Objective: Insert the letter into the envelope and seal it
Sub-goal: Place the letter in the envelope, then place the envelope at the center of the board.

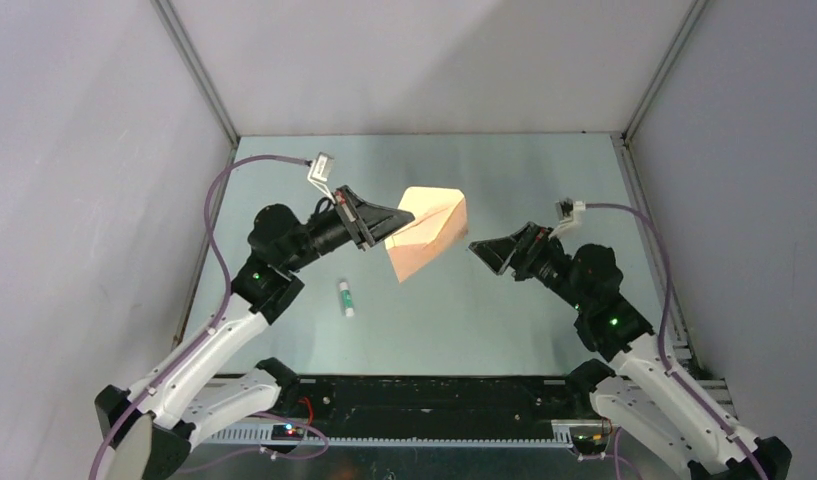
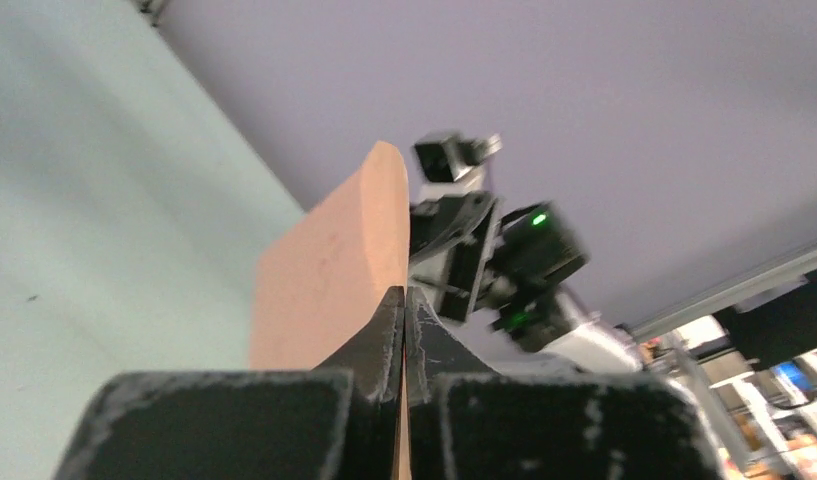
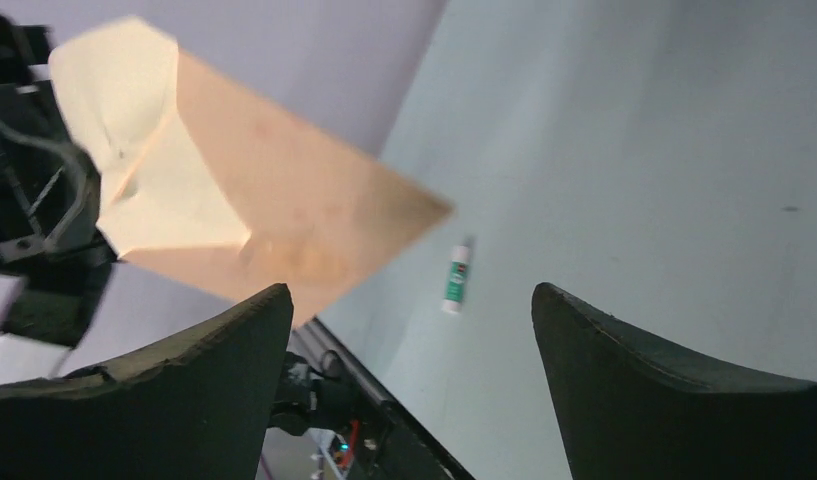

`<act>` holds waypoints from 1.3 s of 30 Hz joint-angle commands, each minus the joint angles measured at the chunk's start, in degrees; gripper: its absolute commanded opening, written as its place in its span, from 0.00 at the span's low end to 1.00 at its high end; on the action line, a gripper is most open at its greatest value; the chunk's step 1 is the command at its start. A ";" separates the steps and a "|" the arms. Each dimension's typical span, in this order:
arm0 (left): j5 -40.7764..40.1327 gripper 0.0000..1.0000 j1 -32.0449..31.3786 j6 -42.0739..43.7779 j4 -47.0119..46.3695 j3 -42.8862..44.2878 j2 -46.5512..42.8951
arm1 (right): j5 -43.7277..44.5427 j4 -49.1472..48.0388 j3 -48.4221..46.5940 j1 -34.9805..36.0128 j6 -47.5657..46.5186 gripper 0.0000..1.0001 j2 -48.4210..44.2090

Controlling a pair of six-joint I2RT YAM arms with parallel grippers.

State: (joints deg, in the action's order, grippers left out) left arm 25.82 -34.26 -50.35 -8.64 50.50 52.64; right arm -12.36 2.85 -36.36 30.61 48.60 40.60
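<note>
Left end effector [image 1: 394, 230] clenches the envelope [image 1: 431, 230] aloft, flap open; right end effector [image 1: 481, 250] hangs released beside it. No loose letter shows, so it is likely inside; sealing remains.

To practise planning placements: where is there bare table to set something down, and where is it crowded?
Bare table: the far strip behind the envelope, and the near stretch between the glue stick and the right arm. Crowded: the middle, where the left hand holds the envelope up, facing the open right hand.
</note>
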 commanded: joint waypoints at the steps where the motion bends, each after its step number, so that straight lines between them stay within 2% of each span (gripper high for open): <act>1: 3.49 0.00 1.59 -12.75 -17.04 -2.82 -0.49 | -4.85 -28.27 7.92 -0.11 9.26 0.93 -1.52; 5: 2.59 0.00 1.72 -16.03 -20.75 -2.54 0.19 | -5.63 -46.57 13.53 1.81 13.98 0.93 1.37; 10: 1.97 0.00 1.77 -20.04 -25.22 -2.14 0.87 | -5.93 -54.35 14.03 3.65 13.87 0.93 6.29; 16: 2.04 0.00 1.75 -23.01 -28.06 -2.38 1.75 | -5.48 -70.90 13.54 7.60 12.33 0.93 13.29; 20: 1.74 0.00 1.73 -23.69 -28.62 -3.06 1.74 | -6.70 -75.48 11.21 9.02 11.87 0.87 16.78; 24: 1.63 0.00 1.74 -24.10 -28.89 -3.61 1.50 | -5.57 -79.51 10.81 9.19 13.62 0.72 19.02; 31: 1.56 0.00 1.75 -24.41 -29.11 -4.04 1.59 | -5.98 -83.89 9.45 9.12 16.30 0.59 21.55; 33: 1.45 0.00 1.79 -24.41 -29.02 -4.53 1.64 | -6.93 -83.94 8.34 9.12 16.48 0.49 22.16; 34: 1.32 0.00 1.76 -24.38 -28.91 -4.62 1.61 | -7.22 -83.68 7.62 9.12 16.85 0.36 22.46; 35: 1.20 0.00 1.79 -24.26 -28.63 -4.80 1.50 | -7.65 -83.65 7.36 9.12 16.99 0.28 22.70; 36: 1.13 0.00 1.77 -24.13 -28.40 -4.88 1.41 | -7.80 -83.54 7.09 9.14 17.26 0.10 22.95; 38: 1.08 0.00 1.80 -23.33 -26.98 -4.76 1.10 | -7.97 -82.50 7.01 9.04 17.59 0.00 22.90; 39: 1.12 0.01 1.87 -21.97 -24.89 -4.20 0.67 | -8.28 -81.30 7.01 8.99 17.41 0.00 22.56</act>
State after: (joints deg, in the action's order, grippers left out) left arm 27.11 -32.80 -74.08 -35.40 46.17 54.63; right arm -19.33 -77.30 -26.96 39.53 65.71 63.33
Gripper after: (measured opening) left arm 0.003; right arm 0.027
